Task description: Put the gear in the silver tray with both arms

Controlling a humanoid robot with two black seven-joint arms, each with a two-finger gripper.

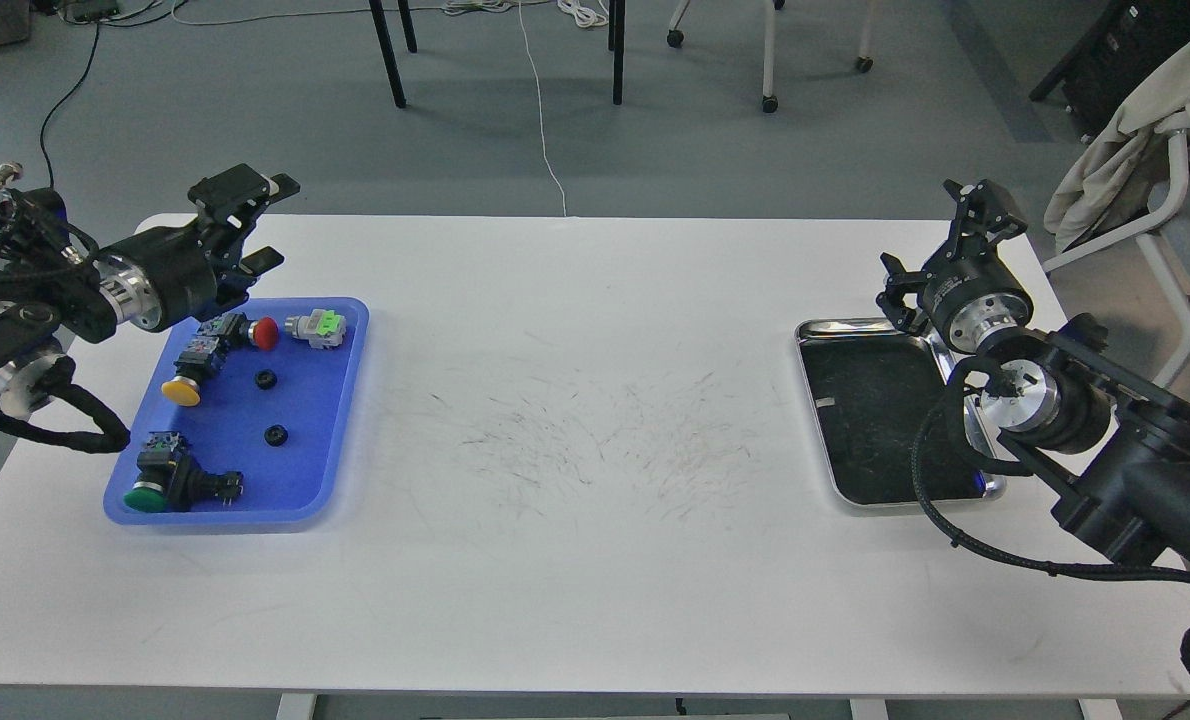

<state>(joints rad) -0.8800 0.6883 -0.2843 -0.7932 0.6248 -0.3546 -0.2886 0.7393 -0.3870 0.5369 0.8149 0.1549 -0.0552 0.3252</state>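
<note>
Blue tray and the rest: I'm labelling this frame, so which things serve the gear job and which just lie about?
Job:
silver tray
small black gears
left gripper
right gripper

Lying about:
red button
yellow button
green button
green-grey switch

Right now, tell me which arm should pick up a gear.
Left. Its claw hangs open at the blue tray's far edge, where the small black gears lie. The right claw is across the table by the silver tray.

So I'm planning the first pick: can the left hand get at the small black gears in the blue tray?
Probably yes: the left hand hangs open over the blue tray's far edge, and both black gears lie uncovered with clear space around them.
</note>
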